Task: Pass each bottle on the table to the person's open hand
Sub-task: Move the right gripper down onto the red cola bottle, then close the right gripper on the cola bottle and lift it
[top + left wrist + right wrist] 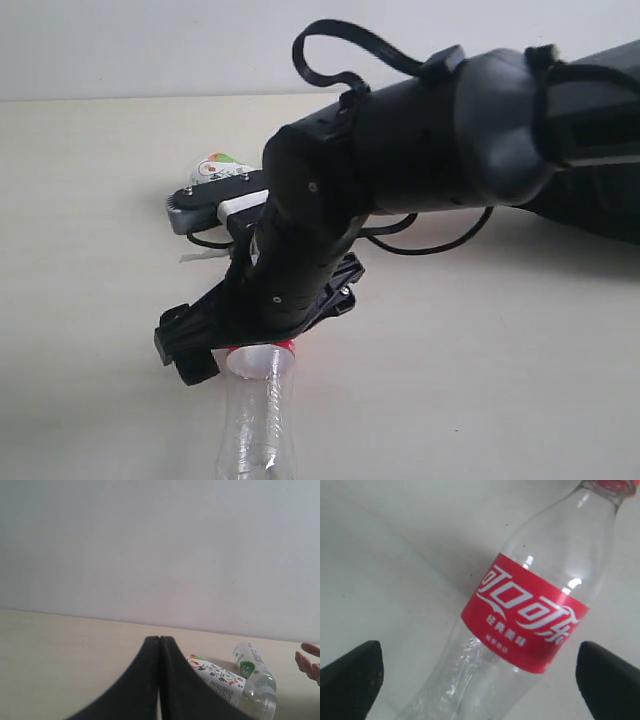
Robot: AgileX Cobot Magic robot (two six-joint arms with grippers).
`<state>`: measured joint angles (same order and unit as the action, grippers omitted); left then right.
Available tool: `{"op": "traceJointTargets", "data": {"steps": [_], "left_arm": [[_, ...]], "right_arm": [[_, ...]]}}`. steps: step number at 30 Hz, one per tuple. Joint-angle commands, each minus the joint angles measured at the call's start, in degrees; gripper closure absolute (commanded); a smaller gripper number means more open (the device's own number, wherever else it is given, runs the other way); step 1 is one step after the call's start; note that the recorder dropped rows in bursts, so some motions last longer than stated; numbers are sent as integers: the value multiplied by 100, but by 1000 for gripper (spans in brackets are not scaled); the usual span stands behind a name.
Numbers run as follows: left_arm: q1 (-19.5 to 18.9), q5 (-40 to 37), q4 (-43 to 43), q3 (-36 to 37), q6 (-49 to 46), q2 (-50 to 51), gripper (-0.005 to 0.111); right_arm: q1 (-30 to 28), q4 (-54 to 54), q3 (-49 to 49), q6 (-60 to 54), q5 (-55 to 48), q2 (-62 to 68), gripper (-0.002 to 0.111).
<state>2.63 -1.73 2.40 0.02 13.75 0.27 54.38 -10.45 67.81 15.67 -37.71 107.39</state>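
A clear cola bottle (pixel 520 615) with a red label lies on the pale table (pixel 500 350). Its red label shows just under my right arm (pixel 420 140). My right gripper (pixel 480 685) is open above the bottle, one black fingertip (pixel 350 680) on each side, neither touching it. My left gripper (pixel 159 640) is shut on nothing, high over the table. Beyond it lie a white printed-label bottle (pixel 220 679) and a slim green-and-white-label bottle (pixel 252 665). Fingertips of the person's hand (pixel 310 662) show at the edge of the left wrist view.
A plain pale wall (pixel 160 550) rises behind the table's far edge. My right arm with its looped black cable (pixel 340 50) covers much of the exterior view. The printed-label bottle (pixel 220 165) peeks out behind it.
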Motion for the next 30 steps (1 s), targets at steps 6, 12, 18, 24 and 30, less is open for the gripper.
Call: {"op": "traceJointTargets", "data": {"steps": [6, 12, 18, 24, 30], "left_arm": [[30, 16, -22, -2, -11, -27, 107], [30, 16, -22, -2, -11, -27, 107], [30, 16, -22, -2, -11, -27, 107], [30, 16, -22, -2, -11, -27, 107], [30, 16, -22, -2, -11, -27, 107]], "right_arm": [[19, 312, 175, 53, 50, 793, 17], [19, 403, 297, 6, -864, 817, 81], [19, 508, 656, -252, -1767, 542, 108], [19, 581, 656, -360, -1962, -454, 108], [-340, 1305, 656, -143, -2360, -1764, 108]]}}
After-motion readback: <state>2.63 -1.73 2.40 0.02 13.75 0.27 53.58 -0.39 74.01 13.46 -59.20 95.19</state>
